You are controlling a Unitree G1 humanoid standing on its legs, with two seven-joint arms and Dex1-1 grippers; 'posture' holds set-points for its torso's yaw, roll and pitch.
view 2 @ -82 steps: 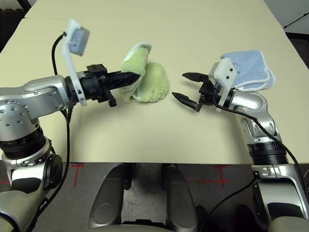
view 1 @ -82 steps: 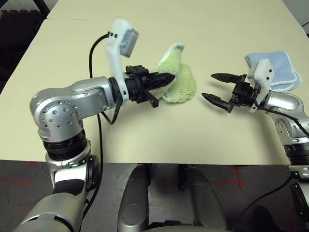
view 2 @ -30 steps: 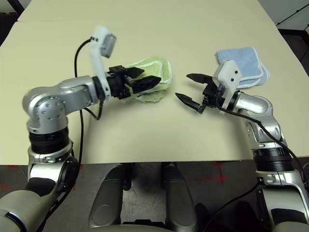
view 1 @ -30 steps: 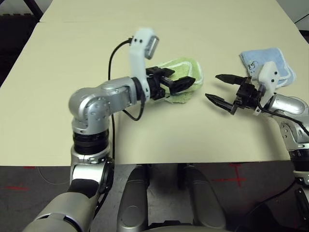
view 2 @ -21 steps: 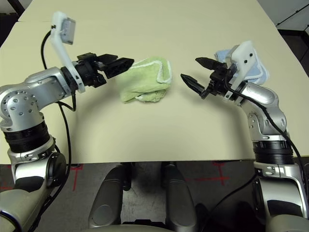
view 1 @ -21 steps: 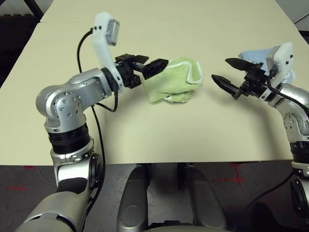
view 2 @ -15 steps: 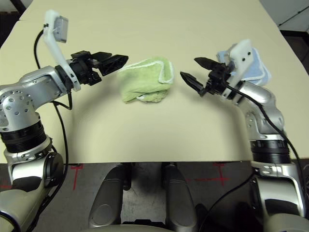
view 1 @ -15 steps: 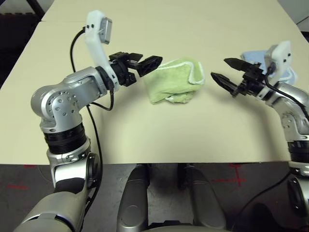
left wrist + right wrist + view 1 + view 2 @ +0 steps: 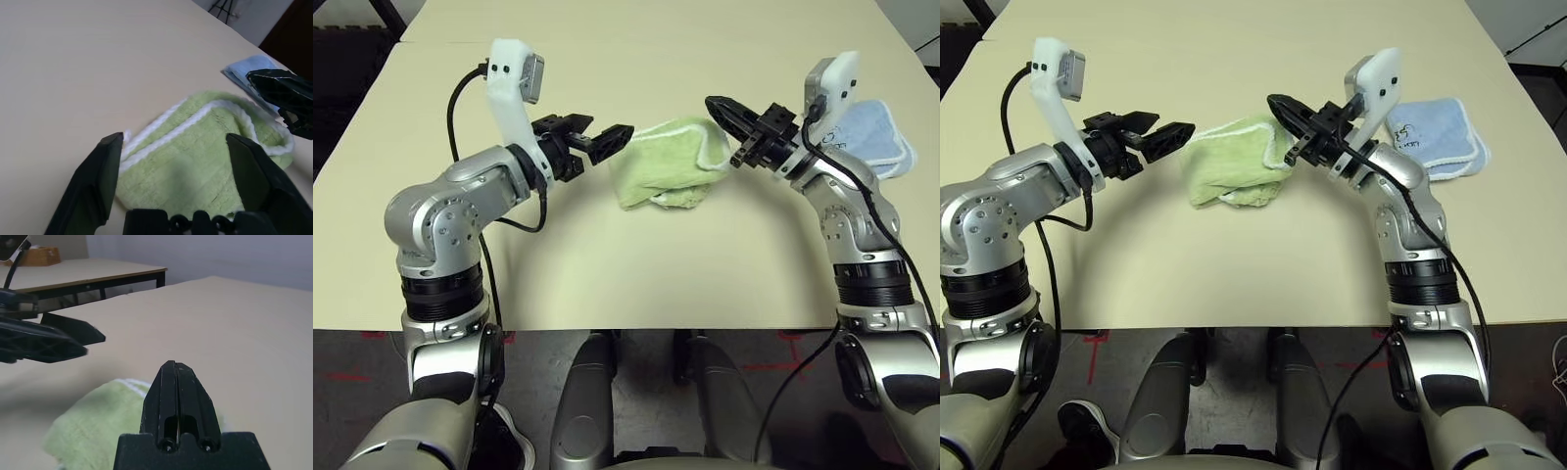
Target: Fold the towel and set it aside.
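Right gripper (image 9: 1285, 108) pressed fully together, nothing pinched, tips poised just over the far right edge of the towel (image 9: 1234, 162), pointing roughly toward 9 o'clock in the head views. Left gripper (image 9: 607, 140) spread wide, empty, sitting just off the towel's left end and aimed toward 3 o'clock, so the green bundle ends up sandwiched between the two without any grip on it. Towel itself near the middle of the table (image 9: 607, 264), already doubled over into a lumpy pad, white edging curling around the right side, a fold bulging at the front. Blue towel (image 9: 1435, 132) lying flat out at about 2 o'clock from the green one, well apart. Looks like the folding part is pretty much done and the step in hand is lining up for the set-aside bit. Probably calls next for closing the left fingers (image 9: 95, 178) on the near edge, or nudging with the closed right tips, without letting the loose fold flop open.
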